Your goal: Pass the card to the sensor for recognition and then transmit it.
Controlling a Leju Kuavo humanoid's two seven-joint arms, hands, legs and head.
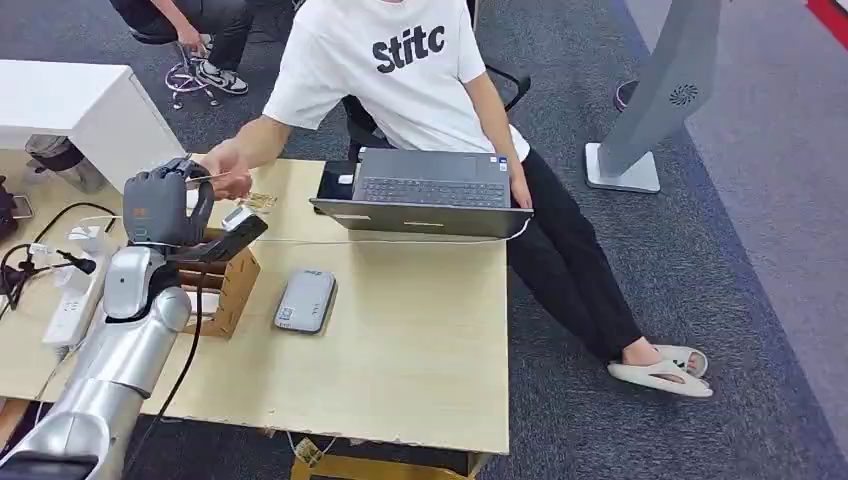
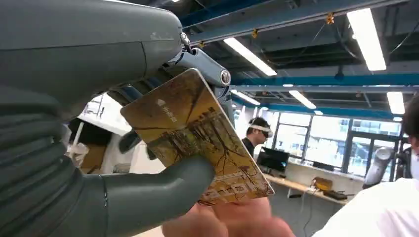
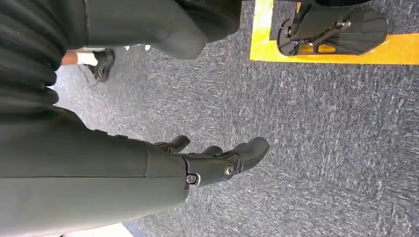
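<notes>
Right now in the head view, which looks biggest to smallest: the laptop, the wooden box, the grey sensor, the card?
1. laptop
2. wooden box; the left hand hides part of it
3. grey sensor
4. card, the smallest, and partly covered by fingers

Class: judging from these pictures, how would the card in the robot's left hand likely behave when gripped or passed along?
The card probably stays stiff: it juts flat past the left hand. It looks thin, so likely light. Its glossy printed face may slip in a pinch.
</notes>
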